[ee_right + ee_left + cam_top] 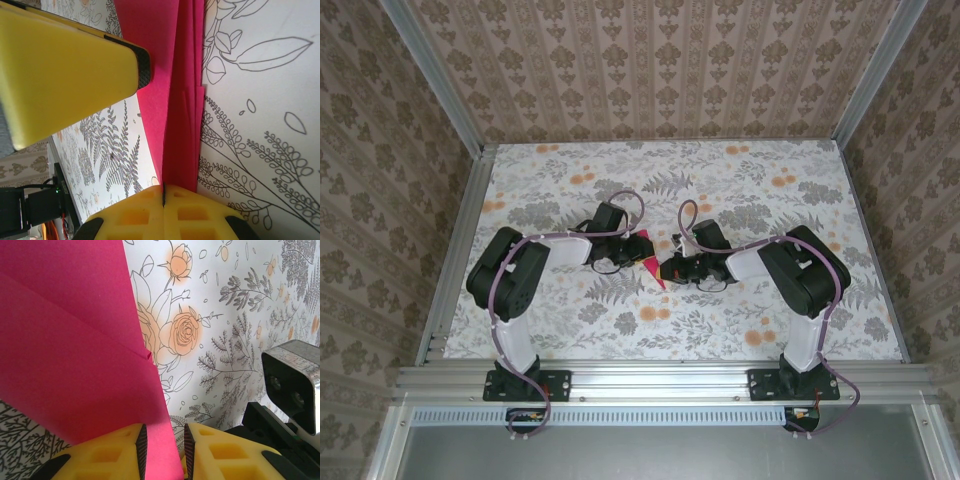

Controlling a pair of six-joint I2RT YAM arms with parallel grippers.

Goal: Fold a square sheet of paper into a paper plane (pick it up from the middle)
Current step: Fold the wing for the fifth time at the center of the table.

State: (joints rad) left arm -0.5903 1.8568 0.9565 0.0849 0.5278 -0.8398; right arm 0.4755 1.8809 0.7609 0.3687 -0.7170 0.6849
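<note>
Bases: left arm base and right arm base sit bolted at my 6 o'clock edge.
Left gripper: reaches mid-table from 9 o'clock. I see its yellow jaws a little apart, with the pink paper lying in the gap.
Right gripper: comes in from 3 o'clock, jaws pressed together, pinching the paper's folded layers.
Paper: mid-table between both tools, creased, flaps overlapping.
Tablecloth: floral, with orange blooms toward 12 o'clock.
Wall: patterned, at 12 o'clock.
</note>
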